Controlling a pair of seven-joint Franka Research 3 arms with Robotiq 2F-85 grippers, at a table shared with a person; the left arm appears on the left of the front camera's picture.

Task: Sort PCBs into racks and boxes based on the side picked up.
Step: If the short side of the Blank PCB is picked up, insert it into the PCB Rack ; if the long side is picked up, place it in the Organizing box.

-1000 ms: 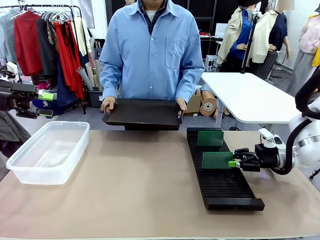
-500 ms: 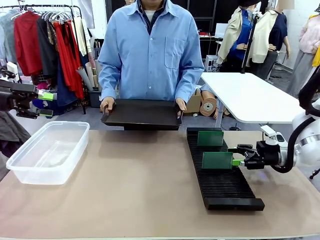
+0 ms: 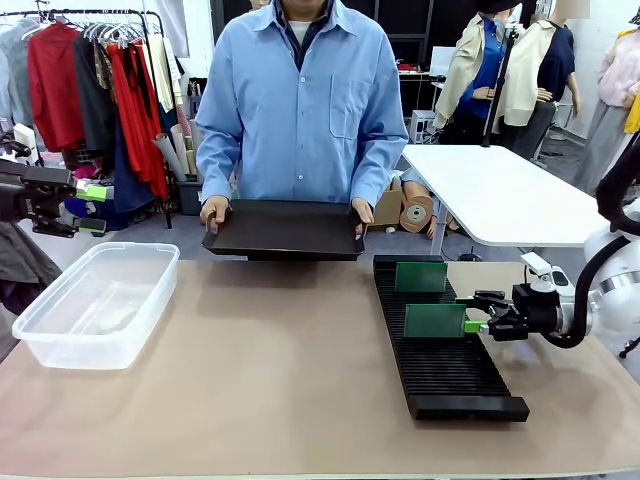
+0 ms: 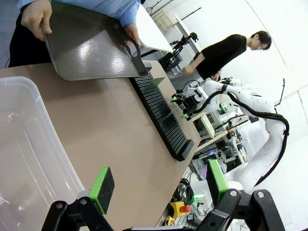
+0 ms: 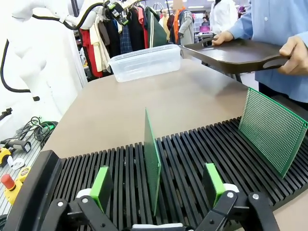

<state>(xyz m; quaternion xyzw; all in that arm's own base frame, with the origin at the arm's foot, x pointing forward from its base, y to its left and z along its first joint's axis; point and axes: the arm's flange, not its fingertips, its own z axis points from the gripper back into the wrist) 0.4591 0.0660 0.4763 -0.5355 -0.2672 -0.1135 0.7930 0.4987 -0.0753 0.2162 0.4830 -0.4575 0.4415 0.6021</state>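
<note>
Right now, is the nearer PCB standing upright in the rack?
Yes: the nearer PCB stands on edge in a rack slot, between the open right gripper's pads.

box [image 4: 29, 159] cut off at left edge, near PCB [image 5: 152, 161] seen edge-on

Long black ribbed plastic rack [image 3: 442, 336] lies on the tabletop [image 3: 270, 380], right of centre, running near to far. Two thin green rectangular PCBs stand upright in its slots: one [image 3: 420, 276] at the far end, the other [image 3: 434, 320] mid-rack, nearer the robot. Right gripper [image 3: 478, 313] sits just right of the mid-rack PCB, jaws spread either side of its edge. Clear plastic rectangular tub [image 3: 100, 300] on the tabletop's left side. Person at the far edge holds a flat black tray [image 3: 286, 228] above it, between tub and rack. Left gripper [image 3: 85, 207] beyond the tub, off the left edge.
</note>
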